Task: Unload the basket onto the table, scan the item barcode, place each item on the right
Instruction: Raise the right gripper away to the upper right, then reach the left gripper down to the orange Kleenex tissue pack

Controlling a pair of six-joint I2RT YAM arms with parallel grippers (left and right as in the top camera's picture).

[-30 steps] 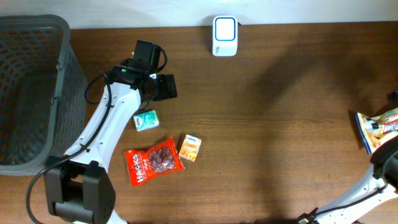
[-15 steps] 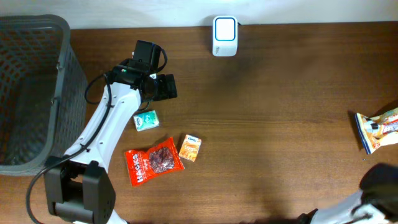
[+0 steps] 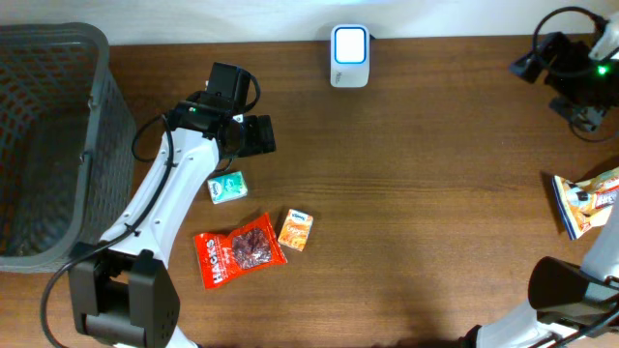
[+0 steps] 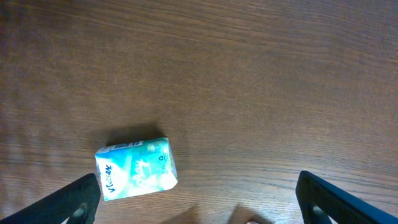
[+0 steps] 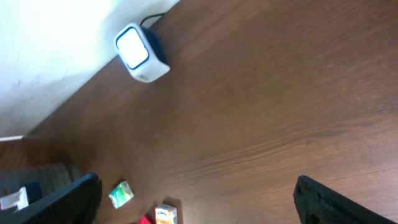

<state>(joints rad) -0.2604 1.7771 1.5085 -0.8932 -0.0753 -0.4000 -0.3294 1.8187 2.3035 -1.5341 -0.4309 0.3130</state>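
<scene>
Our right arm (image 3: 573,75) has swung up to the far right corner, the right jaws wide and empty, facing the scanner (image 3: 349,55) at the far edge. We hold the left jaws wide too, above the teal pack (image 4: 136,168), which lies on the table (image 3: 435,193) left of centre.

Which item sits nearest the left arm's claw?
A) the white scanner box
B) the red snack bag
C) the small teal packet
C: the small teal packet lies right by the open left claw, and it alone shows in that claw's wrist view.
</scene>
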